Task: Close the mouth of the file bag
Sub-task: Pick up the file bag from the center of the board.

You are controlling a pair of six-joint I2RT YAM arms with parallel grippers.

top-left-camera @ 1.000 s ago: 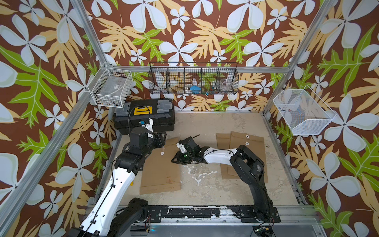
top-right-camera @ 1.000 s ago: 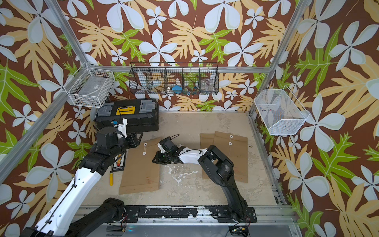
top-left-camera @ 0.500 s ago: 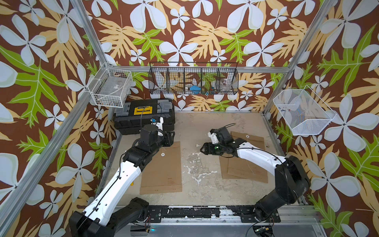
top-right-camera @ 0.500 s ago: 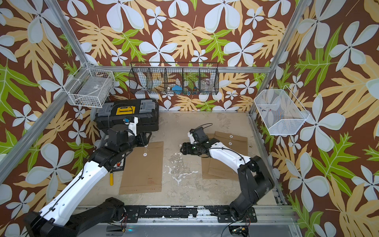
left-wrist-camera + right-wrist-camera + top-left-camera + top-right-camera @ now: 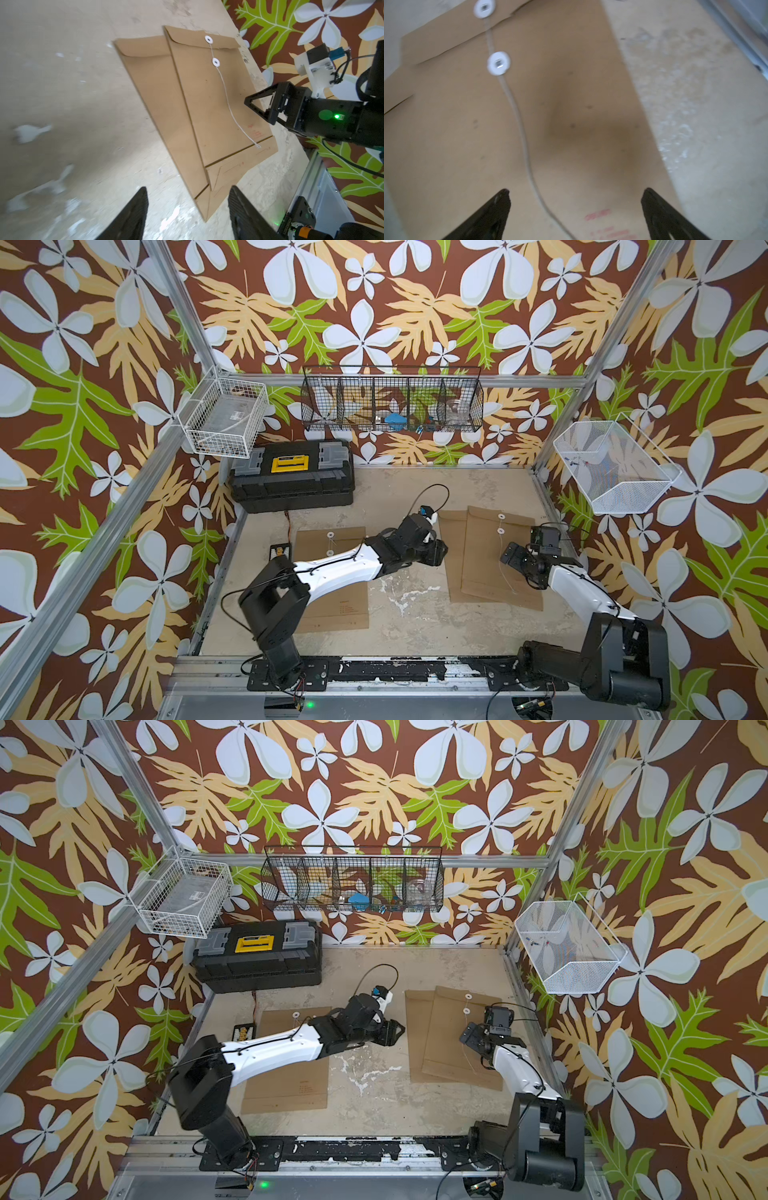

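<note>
Two brown file bags lie overlapped on the right of the floor; the upper file bag [image 5: 494, 560] [image 5: 457, 1052] [image 5: 209, 99] [image 5: 571, 104] has its flap folded down. Its white string [image 5: 230, 108] [image 5: 525, 145] runs from the flap disc [image 5: 208, 39] past the lower disc [image 5: 216, 62] and trails loose down the bag. My right gripper [image 5: 512, 556] [image 5: 469, 1038] [image 5: 258, 111] [image 5: 576, 199] hovers open over this bag, beside the string. My left gripper [image 5: 438, 552] [image 5: 395, 1031] [image 5: 187, 207] is open and empty at the bags' left edge.
A third file bag [image 5: 332, 605] [image 5: 291, 1085] lies on the left under my left arm. A black toolbox [image 5: 291, 477] [image 5: 257, 952] stands at the back left. Wire baskets [image 5: 390, 402] hang on the walls. The metal frame rail [image 5: 544, 497] borders the right bags.
Both arms swung right: the left gripper left the left bag for the middle, the right gripper went from the middle to over the right bags. Both sets of jaws opened wider.
</note>
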